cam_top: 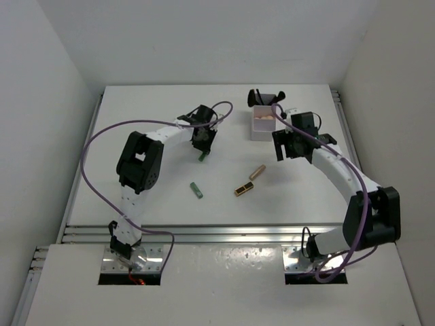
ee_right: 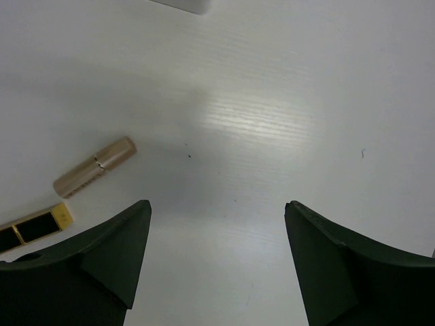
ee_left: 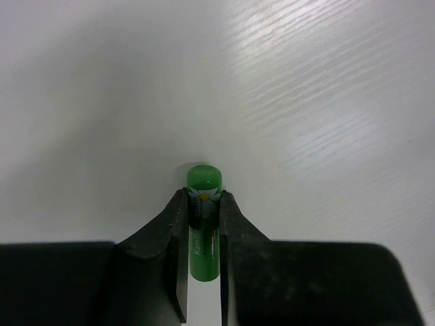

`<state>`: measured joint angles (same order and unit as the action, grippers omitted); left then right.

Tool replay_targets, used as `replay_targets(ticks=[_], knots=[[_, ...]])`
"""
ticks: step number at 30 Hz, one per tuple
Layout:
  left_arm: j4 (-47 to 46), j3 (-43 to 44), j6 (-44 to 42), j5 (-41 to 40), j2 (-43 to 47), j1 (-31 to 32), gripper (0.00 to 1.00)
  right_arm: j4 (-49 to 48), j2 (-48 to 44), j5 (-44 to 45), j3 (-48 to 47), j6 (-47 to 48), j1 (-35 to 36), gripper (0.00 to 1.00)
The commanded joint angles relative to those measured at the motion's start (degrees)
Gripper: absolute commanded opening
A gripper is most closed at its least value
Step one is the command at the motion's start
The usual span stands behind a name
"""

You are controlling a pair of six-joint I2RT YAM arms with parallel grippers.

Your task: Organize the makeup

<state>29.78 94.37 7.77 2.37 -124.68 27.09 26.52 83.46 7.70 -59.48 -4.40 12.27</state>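
Leaving the spare green tube (cam_top: 196,191), lipstick (cam_top: 244,189) and rose-gold tube (cam_top: 256,172) loose up front. Just beyond, pinching the green tube (ee_left: 204,178) narrowly in the left claw (ee_left: 203,197), right claw (ee_right: 217,204) hanging wide and empty. Picking-up step, probably; next needing a lift toward the white box (cam_top: 253,130) behind.

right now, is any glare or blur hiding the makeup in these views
Top external: glare along the metal rail, table evenly lit. Left wrist: green tube sharp, soft shadow around its tip. Right wrist: bright sheen on the table mid-frame, rose-gold tube still clear.
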Motion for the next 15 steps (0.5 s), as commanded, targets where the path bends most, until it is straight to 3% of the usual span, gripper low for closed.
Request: replay_targets(ticks=[1, 6, 10, 13, 15], knots=[[-1.72, 5.54, -3.53, 1.76, 2.59, 1.11, 0.0, -2.7, -5.32, 0.65, 4.18, -2.36, -2.6, 0.79], [-19.37, 7.59, -10.49, 3.07, 5.94, 4.02, 0.0, -5.69, -11.21, -0.06, 9.29, -3.59, -4.89, 0.79], [-49.98, 3.73, -12.25, 8.34, 7.35, 6.31, 0.0, -9.82, -15.95, -0.5, 14.03, -3.51, -6.56, 0.79], [-62.69, 3.72, -9.9, 12.74, 3.68, 8.58, 0.0, -9.39, -16.84, -1.2, 14.4, -2.37, -7.09, 0.79], [-66.32, 5.64, -8.39, 15.46, 0.77, 9.38, 0.0, -8.25, -16.84, -1.2, 13.7, -1.23, -7.7, 0.79]])
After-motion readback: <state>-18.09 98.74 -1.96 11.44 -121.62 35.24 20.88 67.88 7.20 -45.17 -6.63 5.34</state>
